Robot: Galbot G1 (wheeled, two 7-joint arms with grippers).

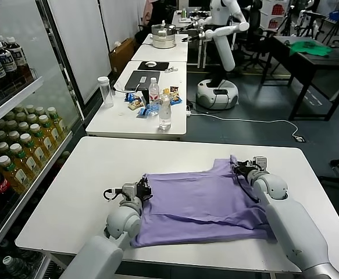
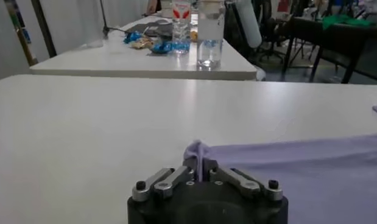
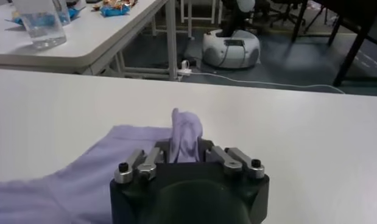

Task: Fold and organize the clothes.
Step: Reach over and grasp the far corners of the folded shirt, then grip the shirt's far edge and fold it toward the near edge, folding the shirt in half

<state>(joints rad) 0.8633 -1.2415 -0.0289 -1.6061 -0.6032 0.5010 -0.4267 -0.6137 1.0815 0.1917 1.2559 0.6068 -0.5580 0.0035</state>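
Note:
The lavender T-shirt (image 1: 207, 200) lies partly folded on the white table (image 1: 99, 168), plain face up. My left gripper (image 1: 141, 189) is shut on its left edge; in the left wrist view a pinch of the shirt (image 2: 197, 151) stands up between the jaws of the left gripper (image 2: 199, 173). My right gripper (image 1: 243, 167) is closing on the shirt's far right corner; in the right wrist view a bunch of the fabric (image 3: 185, 135) rises from the right gripper (image 3: 183, 157). Both grippers sit low at the table surface.
A second white table (image 1: 140, 116) behind holds a clear water bottle (image 1: 165, 111), a tall cup (image 1: 105, 91), snacks and a laptop. A shelf of drink bottles (image 1: 18, 145) stands at the left. Another robot (image 1: 218, 52) stands at the back.

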